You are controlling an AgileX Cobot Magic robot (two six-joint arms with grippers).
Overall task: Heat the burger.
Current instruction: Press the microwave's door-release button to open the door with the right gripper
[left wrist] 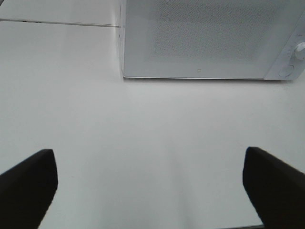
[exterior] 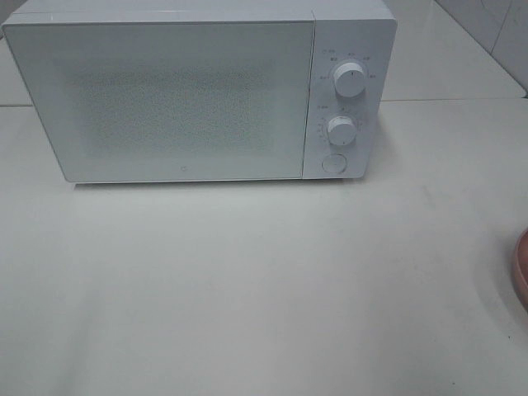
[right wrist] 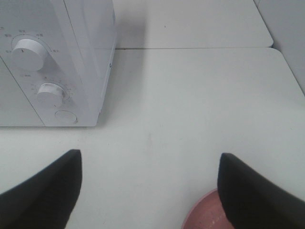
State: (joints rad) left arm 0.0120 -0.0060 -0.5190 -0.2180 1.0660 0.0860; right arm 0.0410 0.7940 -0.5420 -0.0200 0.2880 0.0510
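burger: not visible in any view, so its place can't be told. Only a sliver of the pink plate (exterior: 521, 268) shows at the right edge of the exterior view, and what's on it is out of frame.
microwave (exterior: 181, 99): white, door (exterior: 161, 99) shut, standing at the back of the worktop (exterior: 247, 289). Control panel is on its right side.
controls: upper knob (exterior: 350, 81), lower knob (exterior: 341, 128), round button (exterior: 332, 162) just under them.
left gripper (left wrist: 147, 151): jaws spread wide, nothing between them. Hangs above bare worktop, facing the door.
right gripper (right wrist: 148, 153): jaws spread wide, empty. Over the worktop with the plate rim just beneath and the panel ahead.
step in hand: looks like the very start. Door not yet opened, nothing picked up.
doing it well: the round button is probably the door release (a guess). Press it square-on with one fingertip and stay off the lower knob just above it. Hinge side can't be told, so keep both arms back from the door front until it swings. Take the burger by the bun sides with a light squeeze.
edges: plate is cut off by the frame on the right. The worktop has a seam line behind the microwave and a rounded corner far right.
open room: a wide bare stretch in front of the microwave, plenty for the door swing and both arms. It's tighter on the right, near the plate.
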